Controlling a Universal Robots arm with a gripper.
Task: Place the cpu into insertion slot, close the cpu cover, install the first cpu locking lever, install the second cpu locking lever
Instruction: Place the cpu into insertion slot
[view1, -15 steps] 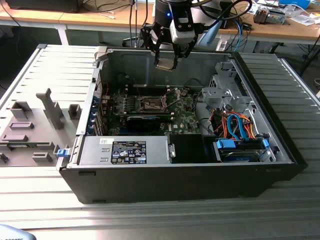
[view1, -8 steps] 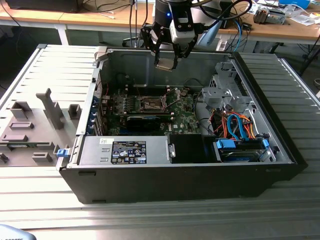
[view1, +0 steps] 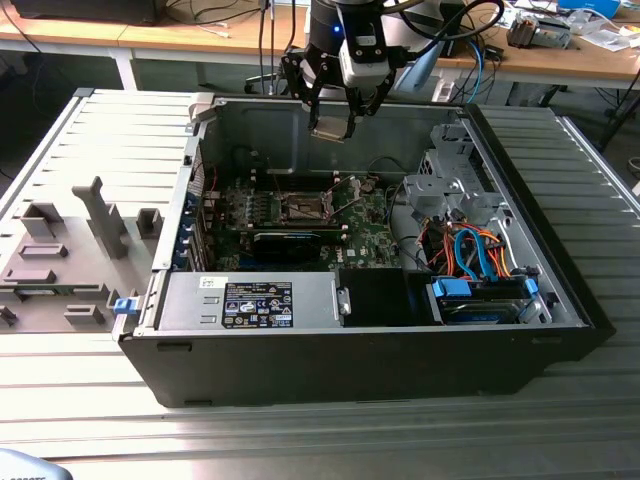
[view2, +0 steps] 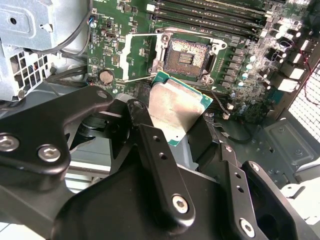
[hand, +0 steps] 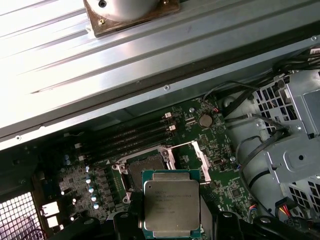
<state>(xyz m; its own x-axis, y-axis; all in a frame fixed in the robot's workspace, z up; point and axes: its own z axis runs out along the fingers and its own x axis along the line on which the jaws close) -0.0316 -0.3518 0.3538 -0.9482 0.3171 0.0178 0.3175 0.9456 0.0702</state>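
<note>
In the exterior view my gripper (view1: 335, 125) hangs above the open computer case (view1: 560, 300), near its back wall. It is shut on the cpu (view2: 177, 107), a flat square chip with a silver-grey face, gripped by its edges between the black fingers (view2: 152, 150). The cpu (hand: 171, 202) is tilted and sits in the air, apart from the board. Below it lies the insertion slot (view2: 189, 55), dark and bare in a silvery rim, also seen at the board's middle (view1: 303, 208). The cpu cover (view2: 126, 57) stands swung open beside the slot (hand: 145, 167).
Memory slots (hand: 130, 137) run along one side of the slot. A black expansion card (view1: 285, 240) lies toward the case front. A silver power supply (view1: 250, 300), a drive cage (view1: 455, 185) and orange and blue cables (view1: 470, 250) crowd the case. A grey fixture (view1: 70, 250) lies outside on the exterior view's left.
</note>
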